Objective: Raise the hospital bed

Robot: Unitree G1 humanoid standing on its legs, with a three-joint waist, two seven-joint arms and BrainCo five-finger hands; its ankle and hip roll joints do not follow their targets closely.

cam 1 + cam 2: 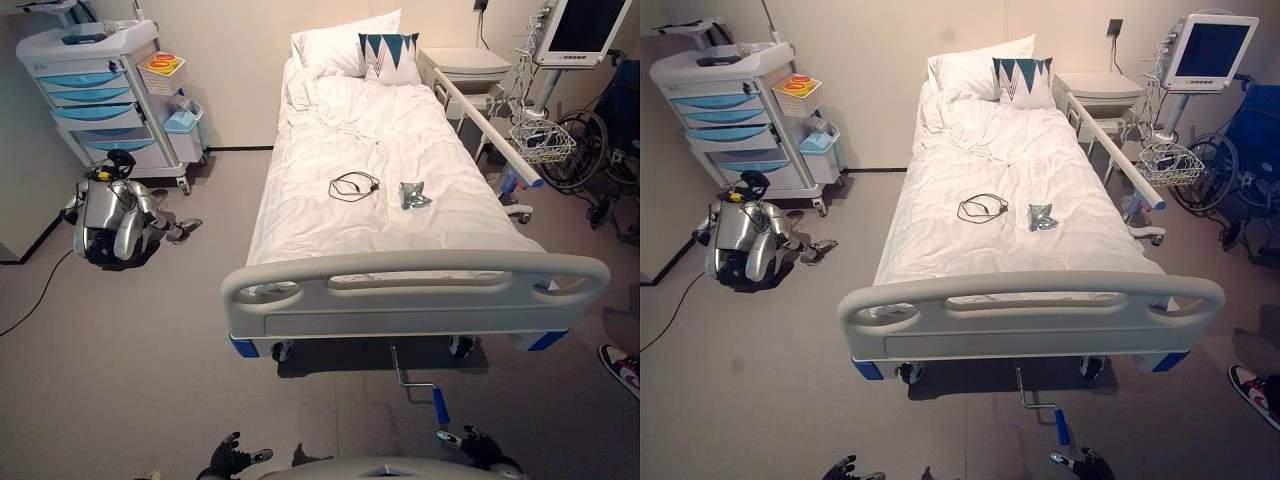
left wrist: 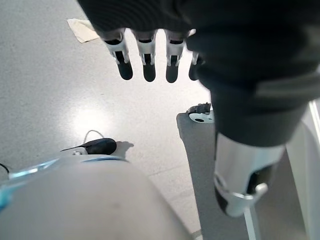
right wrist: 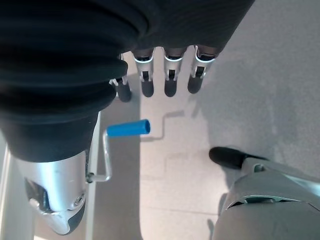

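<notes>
Right robot hand [image 3: 165, 75]: fingers straight and relaxed, holding nothing. It hangs above the floor, just short of the crank; in the head views it sits at the bottom edge, right of centre, near the blue grip. Placement reads as a reach toward that grip, no contact yet.

Left robot hand [image 2: 150, 60]: fingers straight, empty, hanging over bare floor; seen low at the left in the head view [image 1: 232, 458]. Idle, well apart from the crank.

Crank [image 1: 415, 380]: metal rod coming out from under the foot of the bed, bent into an offset arm with a blue grip [image 3: 128, 128] at its end. The grip stands free of the frame, so there is room to turn it; turning it is, by judgement, what raises the bed.

Bed [image 1: 400, 290]: grey footboard facing the robot, white sheets, mattress lying flat, task not yet begun. A black cable [image 1: 352, 185] and a small foil packet [image 1: 412, 195] lie loose mid-mattress; two pillows [image 1: 350, 45] at the head.

Surroundings: drawer cart [image 1: 95, 90] to the left, monitor [image 1: 585, 28] on a stand to the right, a person's shoe [image 1: 622, 368] at the right edge.
</notes>
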